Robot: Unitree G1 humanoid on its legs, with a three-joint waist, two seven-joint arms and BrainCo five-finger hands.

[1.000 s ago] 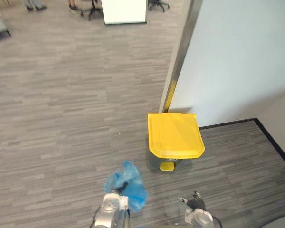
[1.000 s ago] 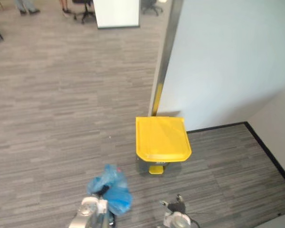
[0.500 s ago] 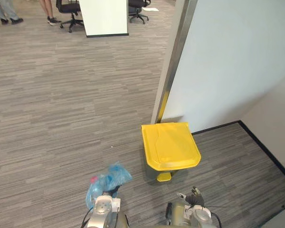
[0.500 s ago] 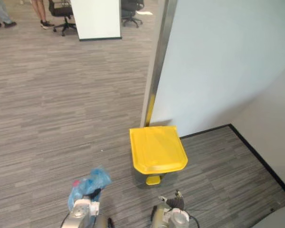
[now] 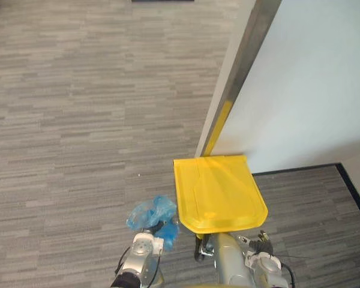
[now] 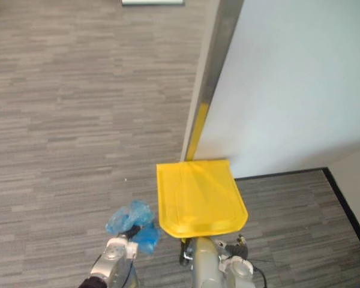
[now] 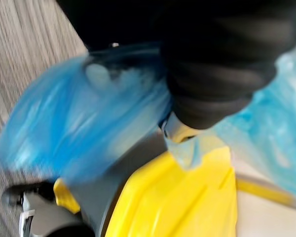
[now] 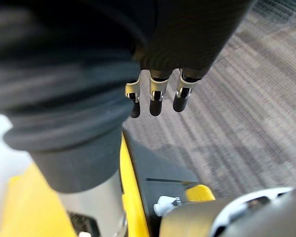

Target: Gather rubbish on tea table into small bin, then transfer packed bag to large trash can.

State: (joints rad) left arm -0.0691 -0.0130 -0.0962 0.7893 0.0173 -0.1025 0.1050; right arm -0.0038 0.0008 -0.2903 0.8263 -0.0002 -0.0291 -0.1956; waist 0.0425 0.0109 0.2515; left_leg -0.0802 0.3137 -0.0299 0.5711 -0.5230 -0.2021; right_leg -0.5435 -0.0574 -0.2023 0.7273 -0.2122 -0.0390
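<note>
Left eye view: the blue bag hangs over the grey floor. It is just beside the big trash can, at about 8 o'clock from it. The right hand is at 5 o'clock.

Right eye view: the can's yellow lid is shut. The wall is at 12 o'clock.

Left wrist view: the left hand is deep in the blue plastic. Its fingers are hidden, so I cannot tell how it grips. The bag looks thin, soft and light. It will likely swing, and it could slip or rip. The bunched-up top is the best place to hold, not the thin sides.

Right wrist view: the right hand's fingers hang straight and hold nothing, above the yellow pedal.
</note>
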